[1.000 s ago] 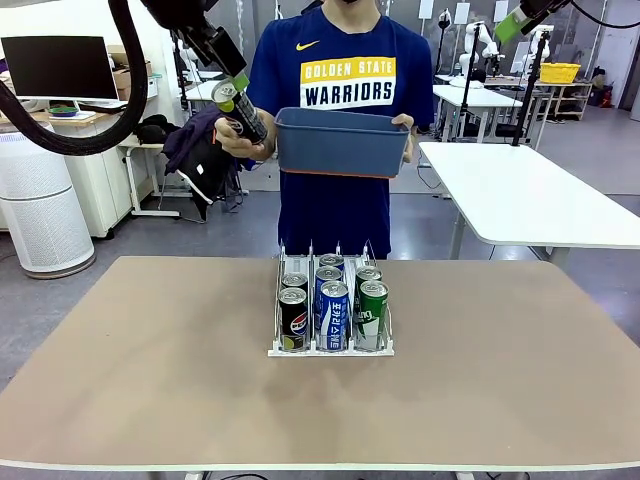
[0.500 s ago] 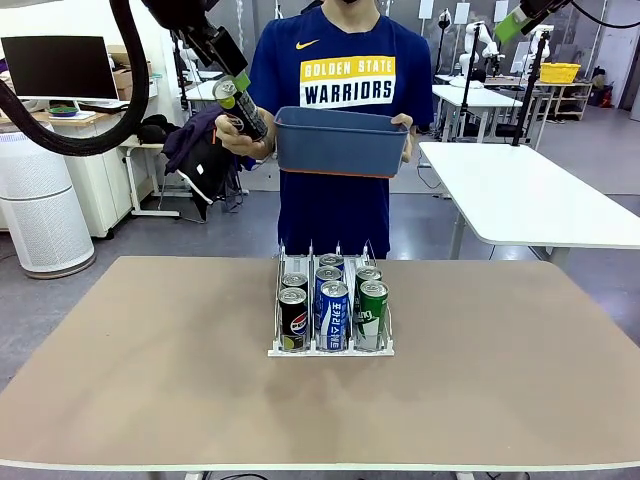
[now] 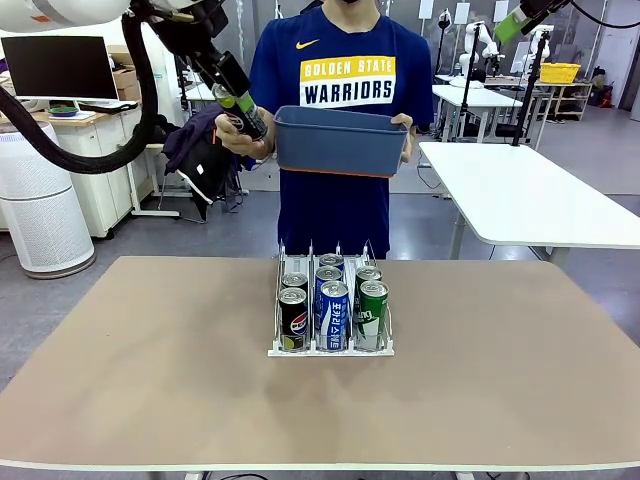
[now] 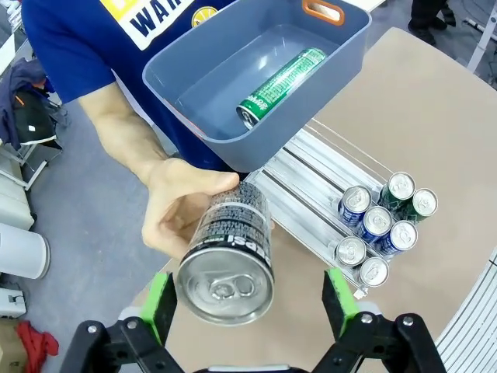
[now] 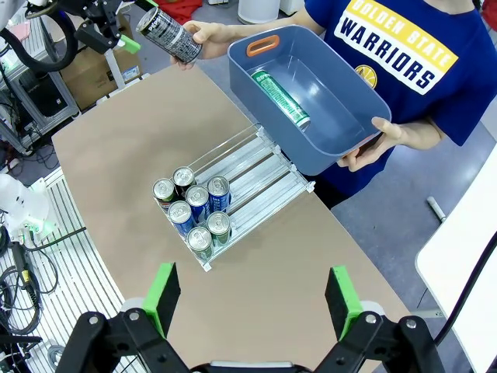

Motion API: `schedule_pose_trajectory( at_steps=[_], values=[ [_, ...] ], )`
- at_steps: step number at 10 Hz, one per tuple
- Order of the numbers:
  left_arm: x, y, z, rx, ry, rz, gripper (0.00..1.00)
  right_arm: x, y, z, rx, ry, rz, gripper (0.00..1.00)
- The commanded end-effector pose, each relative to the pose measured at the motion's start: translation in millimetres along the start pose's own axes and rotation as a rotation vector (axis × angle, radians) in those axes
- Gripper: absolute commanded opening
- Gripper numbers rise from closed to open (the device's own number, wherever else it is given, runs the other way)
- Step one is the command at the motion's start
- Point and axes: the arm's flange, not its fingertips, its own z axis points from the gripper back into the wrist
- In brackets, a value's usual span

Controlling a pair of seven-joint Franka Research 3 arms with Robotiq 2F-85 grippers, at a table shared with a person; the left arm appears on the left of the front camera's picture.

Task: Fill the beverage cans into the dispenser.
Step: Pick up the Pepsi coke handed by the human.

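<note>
the left hand (image 4: 247, 294) is gaping apart around the black can (image 4: 229, 249) a person is holding up behind the dispenser (image 3: 330, 351); the right hand (image 5: 252, 299) is hanging apart high to the dispenser's right; seven cans (image 3: 333, 305) are standing in the dispenser.

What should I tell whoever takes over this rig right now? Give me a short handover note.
Left gripper: open, jaws either side of the black can that the person's hand holds out; not gripped yet.
Right gripper: open, empty, high above the table.
Dispenser: on the table, seven loaded cans at the robot's end: two black, three blue, two green.
Blue tub: held by the person, one green can lying inside.
To do: grip the black can, load it, then the green can.
</note>
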Motion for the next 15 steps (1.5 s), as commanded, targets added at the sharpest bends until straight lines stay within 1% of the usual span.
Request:
schedule_pose_trajectory(
  at_steps=[1,2,6,10,11,14,15],
  values=[
    [-13.1,7.2,-10.6,-0.027,-0.033,-0.007,1.0,-1.0,0.4,-1.3,0.002,0.002,-0.001,1.0],
    [-13.7,7.3,-17.9,-0.039,-0.042,0.007,1.0,-1.0,0.4,-1.3,0.002,0.002,-0.001,1.0],
    [-15.2,10.1,-23.9,-0.027,-0.061,-0.002,1.0,-1.0,0.4,-1.3,0.002,0.002,-0.001,1.0],
    [-15.4,13.0,-27.3,-0.041,-0.07,-0.014,1.0,-1.0,0.4,-1.3,0.002,0.002,-0.001,1.0],
    [-16.9,16.8,-27.1,-0.05,-0.071,-0.027,1.0,-1.0,0.4,-1.3,0.002,0.002,-0.001,1.0],
    [-16.9,19.0,-30.1,-0.055,-0.062,-0.01,1.0,-1.0,0.4,-1.3,0.002,0.002,-0.001,1.0],
    [-17.5,21.2,-26.9,-0.03,-0.042,0.002,1.0,-1.0,0.4,-1.3,0.002,0.002,-0.001,1.0]
  ],
)
